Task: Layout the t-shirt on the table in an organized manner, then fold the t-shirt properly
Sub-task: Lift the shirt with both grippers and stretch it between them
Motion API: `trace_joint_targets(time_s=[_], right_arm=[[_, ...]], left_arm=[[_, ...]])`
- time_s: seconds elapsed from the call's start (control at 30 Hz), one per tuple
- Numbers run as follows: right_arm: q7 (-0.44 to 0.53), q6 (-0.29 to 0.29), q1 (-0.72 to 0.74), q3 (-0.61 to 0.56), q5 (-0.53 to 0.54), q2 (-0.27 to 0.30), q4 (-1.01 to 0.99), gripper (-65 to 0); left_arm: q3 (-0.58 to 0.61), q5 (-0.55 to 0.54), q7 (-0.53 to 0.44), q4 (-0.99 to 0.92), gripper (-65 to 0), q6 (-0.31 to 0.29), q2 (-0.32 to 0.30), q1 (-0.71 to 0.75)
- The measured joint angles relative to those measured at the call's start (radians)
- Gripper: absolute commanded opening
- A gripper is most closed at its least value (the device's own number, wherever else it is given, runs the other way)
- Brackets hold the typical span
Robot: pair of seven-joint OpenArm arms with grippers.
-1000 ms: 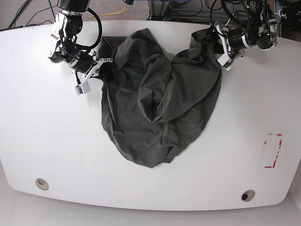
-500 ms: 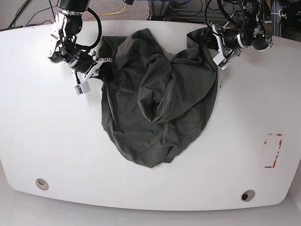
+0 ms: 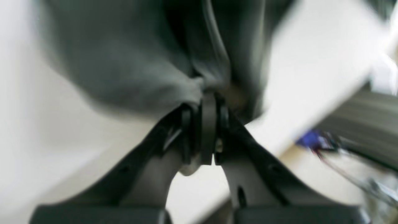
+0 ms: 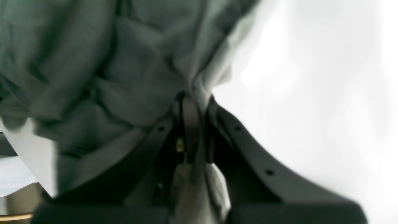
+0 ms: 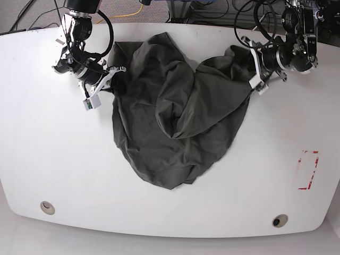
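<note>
The dark charcoal t-shirt [image 5: 175, 117] lies crumpled in a rounded heap on the white table [image 5: 58, 154]. Its upper right edge is pinched in my left gripper [image 5: 252, 68], which is shut on the cloth at the base view's right. In the left wrist view the t-shirt [image 3: 130, 65] bunches into the closed left gripper [image 3: 207, 102]. My right gripper [image 5: 112, 74] is shut on the t-shirt's upper left edge. The right wrist view shows cloth [image 4: 102, 65] gathered between the closed right gripper [image 4: 194, 99].
A red tape rectangle [image 5: 307, 170] marks the table at the right. Two round grommet holes sit near the front edge, one at the left [image 5: 47, 207] and one at the right [image 5: 279, 220]. Cables and equipment lie behind the far edge.
My left gripper has shut on the t-shirt's upper right edge and drawn it right and slightly down. The right gripper has stayed shut on the left edge, shifting slightly left.
</note>
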Motion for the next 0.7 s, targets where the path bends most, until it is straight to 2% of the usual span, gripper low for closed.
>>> trace_joint_targets(time_s=[0.13,0.23,0.4,0.7], right_arm=[[-0.001,0.000,0.028,0.001,-0.001,0.000,0.066,-65.0],[-0.024,0.000,0.058,0.000,0.002,0.006,0.117,-65.0],[-0.054,0.007,0.130,0.001,-0.002,0.062,0.166,-65.0],[-0.079,0.004,0.260,0.000,0.001,0.158,0.180,-65.0]], left_arm=[[-0.050,0.006,0.008,0.003,-63.9,0.001,-0.002,-0.107],[-0.078,0.002,0.058,0.003,-63.9,0.000,-0.007,-0.197],[-0.108,0.009,0.135,0.004,-63.9,0.000,-0.040,-0.382],[-0.137,-0.005,0.169,0.005,-63.9,0.000,-0.082,-0.603]])
